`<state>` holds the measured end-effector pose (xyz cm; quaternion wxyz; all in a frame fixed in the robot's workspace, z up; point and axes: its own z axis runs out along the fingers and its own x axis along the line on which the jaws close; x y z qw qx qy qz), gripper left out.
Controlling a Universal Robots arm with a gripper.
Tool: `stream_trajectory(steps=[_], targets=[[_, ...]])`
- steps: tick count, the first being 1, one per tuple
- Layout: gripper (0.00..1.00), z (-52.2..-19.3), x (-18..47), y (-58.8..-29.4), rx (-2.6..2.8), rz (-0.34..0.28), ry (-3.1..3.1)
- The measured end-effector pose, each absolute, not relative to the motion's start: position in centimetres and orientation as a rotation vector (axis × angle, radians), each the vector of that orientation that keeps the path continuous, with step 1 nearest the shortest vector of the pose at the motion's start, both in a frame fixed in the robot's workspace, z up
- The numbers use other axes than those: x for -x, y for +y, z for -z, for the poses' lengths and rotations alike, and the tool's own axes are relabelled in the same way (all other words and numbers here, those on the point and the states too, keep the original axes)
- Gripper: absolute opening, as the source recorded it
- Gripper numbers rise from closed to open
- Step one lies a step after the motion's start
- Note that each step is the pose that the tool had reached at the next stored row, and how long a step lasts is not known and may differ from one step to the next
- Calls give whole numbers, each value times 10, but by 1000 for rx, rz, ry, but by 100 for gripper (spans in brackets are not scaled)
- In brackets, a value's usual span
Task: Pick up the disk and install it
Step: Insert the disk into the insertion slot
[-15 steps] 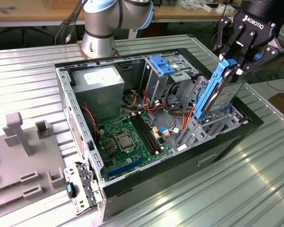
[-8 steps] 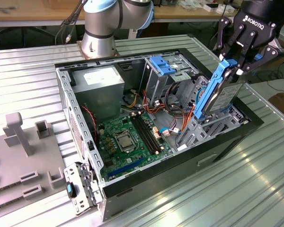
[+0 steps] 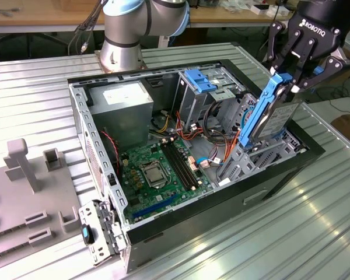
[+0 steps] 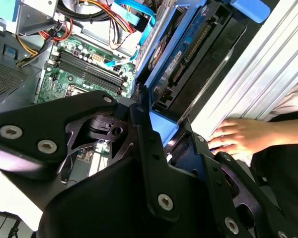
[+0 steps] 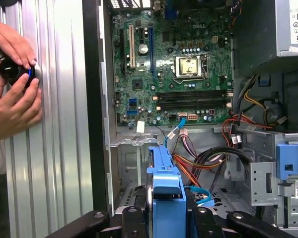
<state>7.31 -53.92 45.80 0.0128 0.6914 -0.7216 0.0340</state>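
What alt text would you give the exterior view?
The gripper clamps the disk, tilted on edge, over the exterior view's right end of an open computer case. The case lies on a ribbed metal table, its motherboard exposed.

My work surface is a ribbed metal table (image 3: 315,227). Behind it I see a wooden bench (image 3: 41,16) with cables (image 3: 83,32) hanging.

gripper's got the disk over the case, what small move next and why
Probably ease the disk down along its own tilt. The gripper is shut on the upper end of its blue frame. The disk leans rather than standing upright, and its lower end is at the bay on the exterior view's right, not yet seated.
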Motion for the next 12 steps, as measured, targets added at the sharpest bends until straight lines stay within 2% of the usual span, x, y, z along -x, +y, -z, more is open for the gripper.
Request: stream_trajectory(steps=[12], targets=[[37, -453, -73, -547, -2154, -106, -2249]])
